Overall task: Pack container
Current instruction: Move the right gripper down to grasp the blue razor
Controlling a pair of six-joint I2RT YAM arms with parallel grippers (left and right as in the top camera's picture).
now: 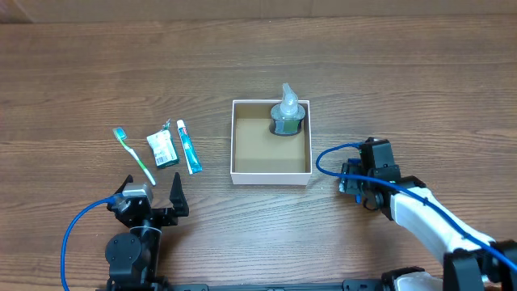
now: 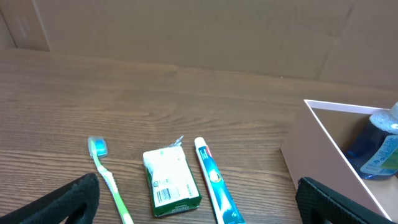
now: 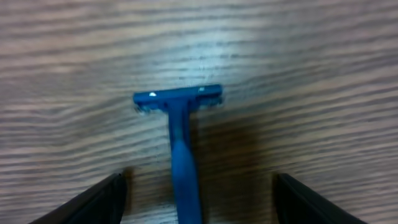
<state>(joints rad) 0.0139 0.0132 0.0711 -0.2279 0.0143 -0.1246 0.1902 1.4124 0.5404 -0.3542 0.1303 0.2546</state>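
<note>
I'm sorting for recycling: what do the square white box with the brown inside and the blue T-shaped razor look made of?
The square white box looks like cardboard: matte white walls, plain brown inside, thin rim. The blue razor seems moulded plastic: smooth, slightly glossy, a glint on its head.

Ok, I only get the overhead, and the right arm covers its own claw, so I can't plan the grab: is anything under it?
Observer: Yes. The right wrist view shows a blue razor lying on the table inside the open right claw, not gripped.
Operator: Which way is it pointing?
Observer: Its head points away from the wrist, and the handle runs back into the claw.
Operator: And the bottle in the box?
Observer: In the left wrist view, the bottle inside the box has a blue body.
</note>
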